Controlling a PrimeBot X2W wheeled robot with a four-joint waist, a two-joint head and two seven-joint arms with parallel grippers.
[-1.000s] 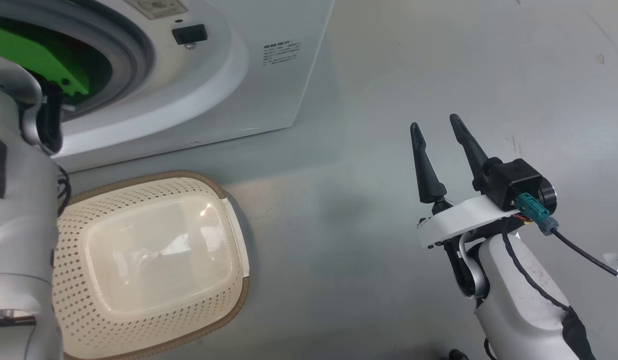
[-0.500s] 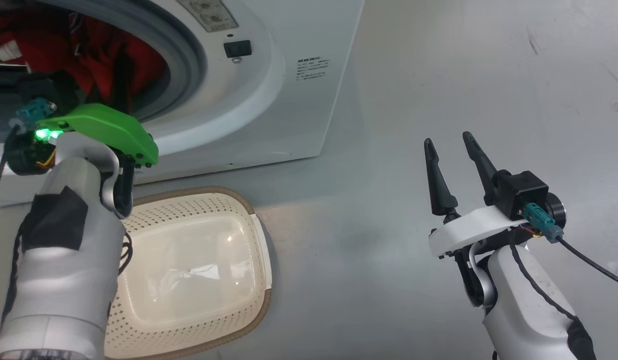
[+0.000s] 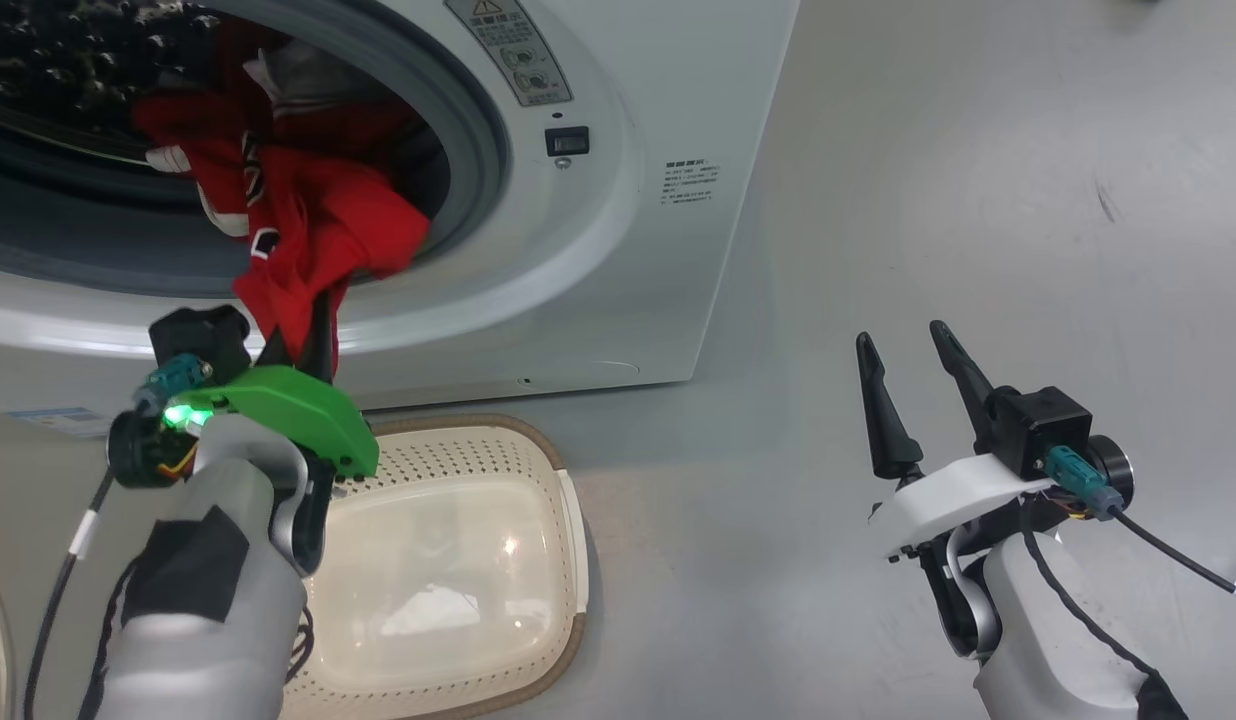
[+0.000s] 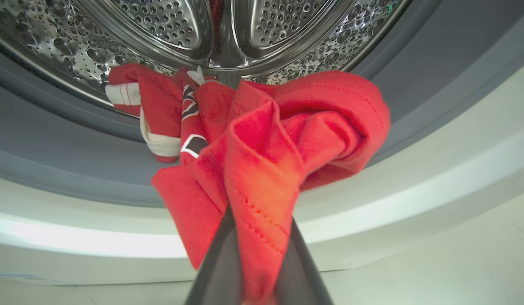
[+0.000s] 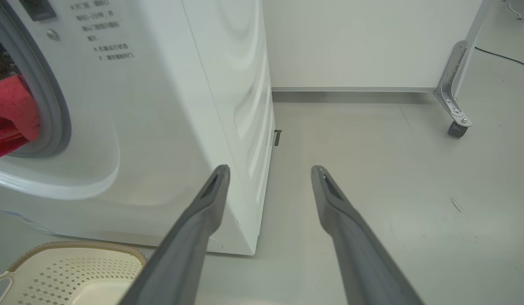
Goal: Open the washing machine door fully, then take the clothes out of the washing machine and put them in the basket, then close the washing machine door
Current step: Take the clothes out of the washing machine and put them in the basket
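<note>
Grey floor [image 3: 878, 200] bears the basket [image 3: 448, 460] before the washing machine [image 3: 678, 250]. Left jaws clamp the clothes [image 3: 318, 230] — trailing folds may snag the rubber ring [image 3: 483, 130] and slip free; right jaws gape empty.

It looked like a test lab: the washing machine [image 5: 168, 110] stood on bare grey floor [image 5: 372, 190], a castered metal leg [image 5: 452, 84] at upper right.

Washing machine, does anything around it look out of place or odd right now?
Nothing looks broken or spilled. The clothes hang half out over the grey seal, pinched in the left end effector, as expected mid-unloading. The basket below looks empty.
</note>
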